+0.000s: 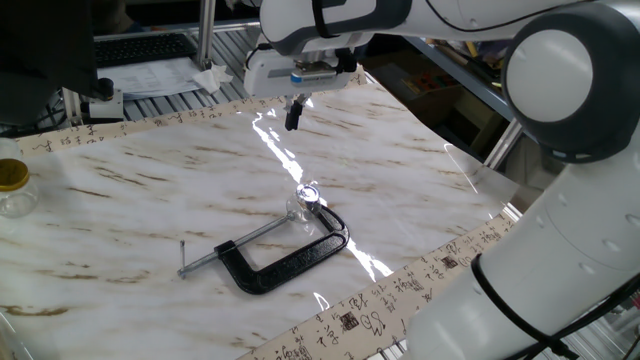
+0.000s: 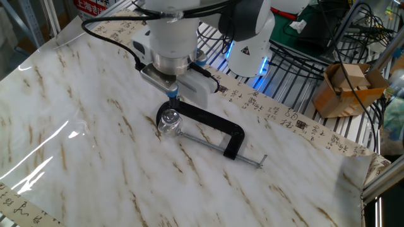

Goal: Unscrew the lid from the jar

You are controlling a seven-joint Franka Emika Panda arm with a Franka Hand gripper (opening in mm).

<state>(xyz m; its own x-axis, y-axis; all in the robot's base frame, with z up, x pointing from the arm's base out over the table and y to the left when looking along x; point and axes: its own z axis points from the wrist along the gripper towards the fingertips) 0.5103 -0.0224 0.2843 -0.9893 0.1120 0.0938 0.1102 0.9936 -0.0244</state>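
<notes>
While the tool point(image 1: 293, 118) hovers, the lid point(image 1: 308, 193) caps the jar point(image 2: 169, 122).

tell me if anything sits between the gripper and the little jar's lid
Nothing visible does. The gripper hangs in open air above the table, well apart from the lid on the jar. The black C-clamp lies on the table holding the jar from the side, below the lid, so the top looks free to approach.
</notes>
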